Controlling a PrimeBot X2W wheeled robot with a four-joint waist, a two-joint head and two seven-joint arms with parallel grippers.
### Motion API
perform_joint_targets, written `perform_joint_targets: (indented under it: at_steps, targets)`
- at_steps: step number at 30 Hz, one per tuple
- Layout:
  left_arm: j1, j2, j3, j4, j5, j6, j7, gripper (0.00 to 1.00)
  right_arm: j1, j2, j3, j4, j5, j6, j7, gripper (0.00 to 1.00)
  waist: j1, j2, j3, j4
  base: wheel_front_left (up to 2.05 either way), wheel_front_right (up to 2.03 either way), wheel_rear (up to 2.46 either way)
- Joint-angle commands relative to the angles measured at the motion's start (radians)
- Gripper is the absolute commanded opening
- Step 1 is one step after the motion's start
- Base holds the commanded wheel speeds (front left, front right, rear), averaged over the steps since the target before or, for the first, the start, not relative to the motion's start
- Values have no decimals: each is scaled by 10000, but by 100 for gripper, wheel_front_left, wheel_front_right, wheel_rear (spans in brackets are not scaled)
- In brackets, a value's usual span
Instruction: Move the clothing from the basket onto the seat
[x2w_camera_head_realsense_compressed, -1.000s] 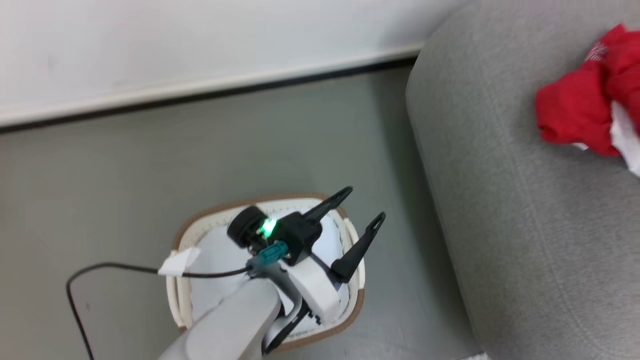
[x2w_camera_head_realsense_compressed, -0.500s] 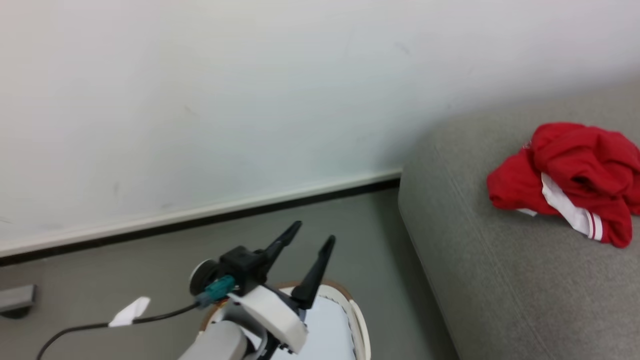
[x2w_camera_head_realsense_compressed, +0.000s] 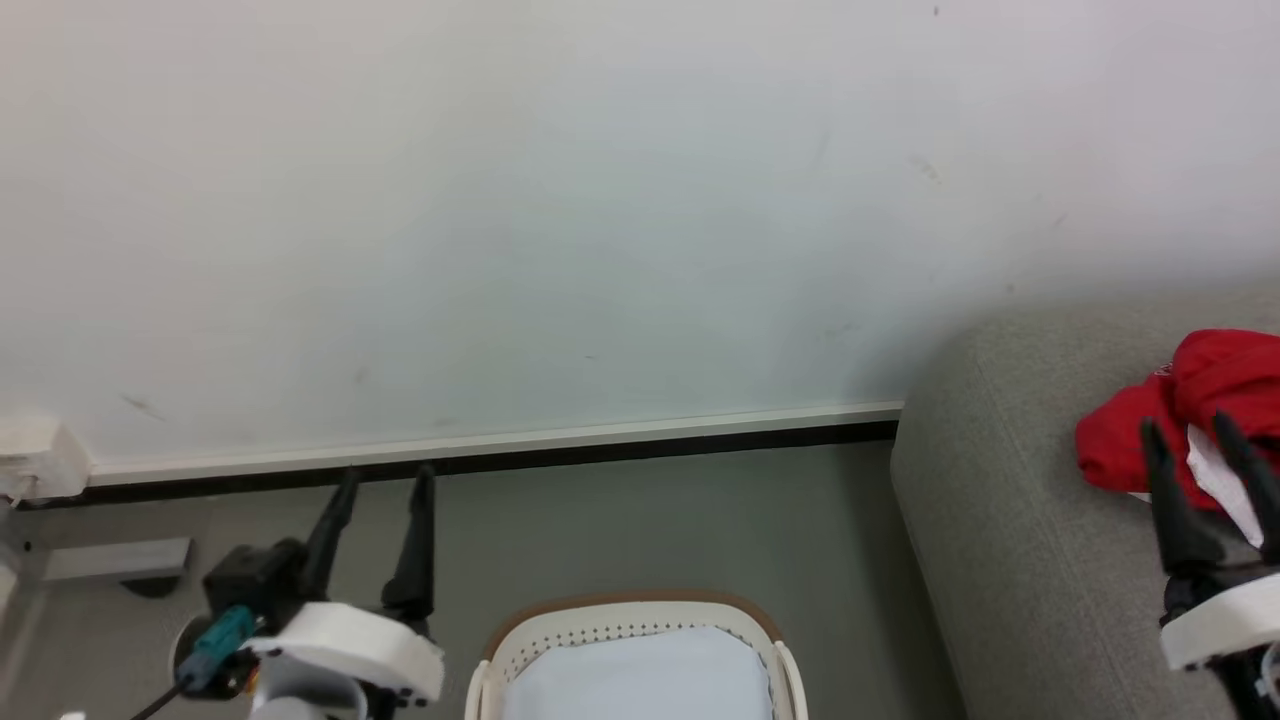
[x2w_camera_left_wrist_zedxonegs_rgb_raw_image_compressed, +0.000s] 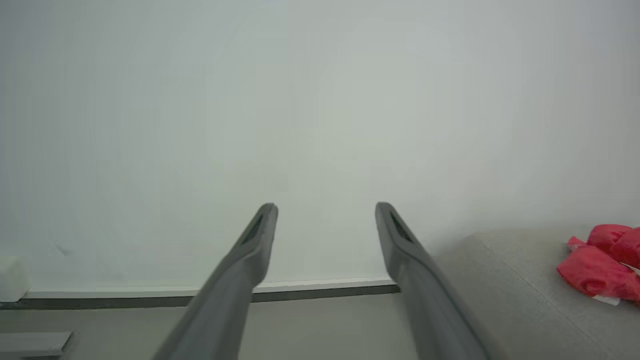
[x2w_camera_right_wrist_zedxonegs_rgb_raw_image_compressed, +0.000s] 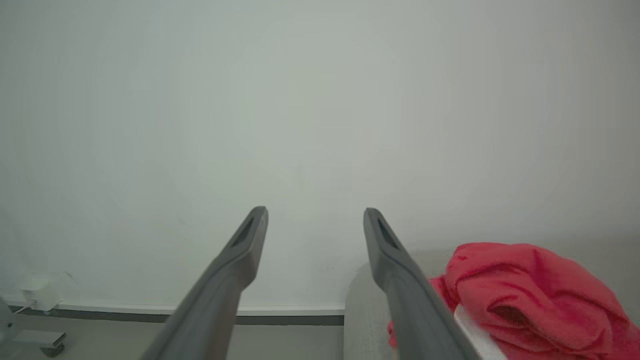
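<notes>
At lower left of the head view, left gripper (x2w_camera_head_realsense_compressed: 387, 473) with fingers spread and nothing between them, well apart from the red clothing (x2w_camera_head_realsense_compressed: 1215, 385) at far right, with grey floor (x2w_camera_head_realsense_compressed: 650, 510) ahead up to the black baseboard (x2w_camera_head_realsense_compressed: 600, 455). In the middle, brown-rimmed white laundry basket (x2w_camera_head_realsense_compressed: 630, 603) cut by the bottom edge, pale liner (x2w_camera_head_realsense_compressed: 640, 670) inside, a strip of floor between it and the grey sofa (x2w_camera_head_realsense_compressed: 1000, 540). At right, clothing heaped on the sofa back from its rounded left edge, right gripper (x2w_camera_head_realsense_compressed: 1185, 425) just before the heap, fingers parted and gripping nothing, contact impossible to tell.
</notes>
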Motion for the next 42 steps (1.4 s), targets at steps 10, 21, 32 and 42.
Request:
perform_joint_targets:
  at_steps: [10, 21, 32, 42]
  targets:
    - [1555, -534, 1734, -500, 1005, -56, 0, 100, 2177, 2262, -1002, -756, -1584, -21, -334, 100, 2, 0, -84, 492, 0, 0, 0]
    - [2295, -1298, 2624, -327, 2265, -816, 0, 100, 3154, 3223, -1235, -1297, -3267, -19, -334, 100, 2, 0, -166, 526, 0, 0, 0]
    - [2186, -1552, 2969, 122, 2690, -1108, 1, 100, 2718, 3379, -1086, -845, -3485, -21, -336, 100, 2, 0, -161, 403, 0, 0, 0]
    - [1987, -1575, 2938, 302, 2677, -1109, 1, 100, 2567, 3457, -909, -652, -3428, -19, -336, 100, 2, 0, -85, 353, 0, 0, 0]
